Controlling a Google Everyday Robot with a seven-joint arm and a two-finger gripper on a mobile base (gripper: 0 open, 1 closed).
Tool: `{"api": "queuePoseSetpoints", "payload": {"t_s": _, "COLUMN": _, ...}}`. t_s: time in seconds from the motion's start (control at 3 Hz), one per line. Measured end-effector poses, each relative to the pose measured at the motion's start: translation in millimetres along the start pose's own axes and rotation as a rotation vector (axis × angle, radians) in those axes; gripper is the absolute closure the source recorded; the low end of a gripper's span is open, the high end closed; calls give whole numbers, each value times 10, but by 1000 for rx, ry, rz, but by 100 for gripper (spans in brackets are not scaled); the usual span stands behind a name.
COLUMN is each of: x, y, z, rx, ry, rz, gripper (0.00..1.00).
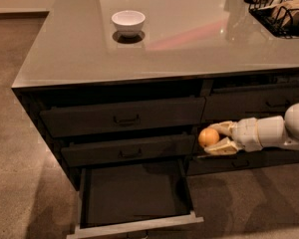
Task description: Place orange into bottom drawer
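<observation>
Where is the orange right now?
In the camera view, the orange is held in the end effector at the right, in front of the right-hand drawers, above and right of the open bottom drawer.

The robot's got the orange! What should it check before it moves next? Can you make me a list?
1. The orange is gripped: ok, the gripper is shut on it.
2. The bottom drawer is pulled open: ok.
3. Room in that drawer: ok, nothing shows on its dark floor.
4. The orange is above the drawer: not ok, it hangs off to the right, in front of the right-hand drawers.
5. The upper left drawers are shut and out of the way: ok.
</observation>
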State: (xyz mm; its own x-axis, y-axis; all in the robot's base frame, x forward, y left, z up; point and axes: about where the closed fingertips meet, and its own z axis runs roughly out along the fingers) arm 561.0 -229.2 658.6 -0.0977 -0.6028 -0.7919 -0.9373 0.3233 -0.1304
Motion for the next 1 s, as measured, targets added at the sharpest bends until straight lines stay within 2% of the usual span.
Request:
{"api": "queuePoseSetpoints", "payload": {"t_s": 0.33, "x": 89, "y": 12, "z": 111, "rx": -8, "ry": 3, "rz": -15, "gripper": 100}}
{"api": "queuePoseSetpoints", "payload": {"t_s": 0.67, "x": 196, "y": -18, "z": 283, "rx": -3, "ry": 33, "rz": -39, "gripper": 100}}
{"api": "queuePoseSetpoints", "payload": {"t_s": 1.0, "x": 730, "y": 65, "z": 735, "rx": 10, "ry": 81, "rz": -128, "gripper": 100}}
